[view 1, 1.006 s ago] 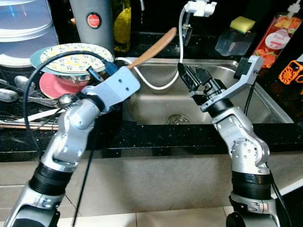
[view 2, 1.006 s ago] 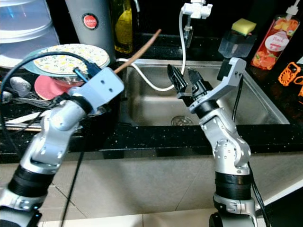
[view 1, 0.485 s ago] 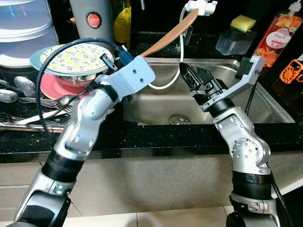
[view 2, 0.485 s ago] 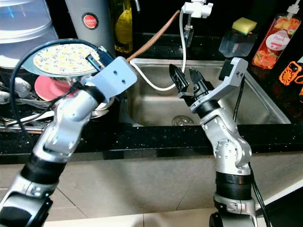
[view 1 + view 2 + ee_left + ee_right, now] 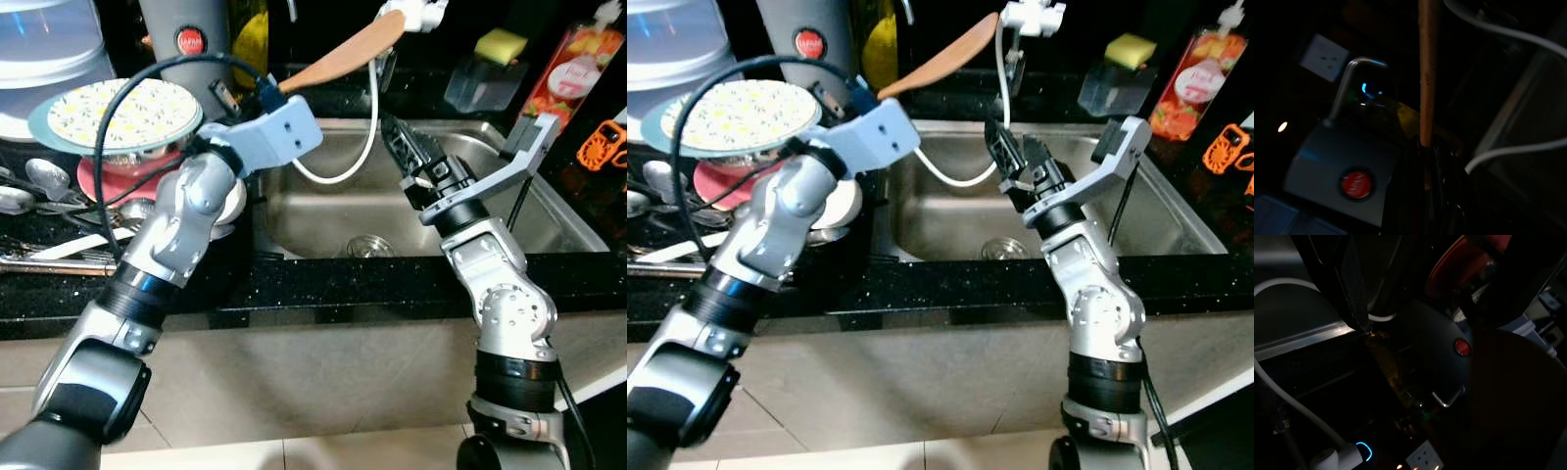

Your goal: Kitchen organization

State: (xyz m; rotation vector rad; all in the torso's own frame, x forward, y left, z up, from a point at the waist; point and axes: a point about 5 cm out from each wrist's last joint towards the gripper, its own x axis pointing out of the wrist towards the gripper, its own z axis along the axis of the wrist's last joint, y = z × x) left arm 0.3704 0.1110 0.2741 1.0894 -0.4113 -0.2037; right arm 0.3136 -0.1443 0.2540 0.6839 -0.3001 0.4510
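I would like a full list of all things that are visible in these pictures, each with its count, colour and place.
wooden spoon: one, brown, held up over the sink's rear left edge
sink: one, steel, centre
hose: one, white, hanging from the tap into the sink
flowered plate: one, white and yellow, left counter
red plate: one, under the flowered plate
cutlery: several pieces, silver, far left counter
jug: one, grey with a red badge, back left
oil bottle: one, yellow, beside the jug
sponge: one, yellow, back right
soap bottle: one, orange-red, far right
left hand: shut on the spoon's handle
right hand: open, above the sink
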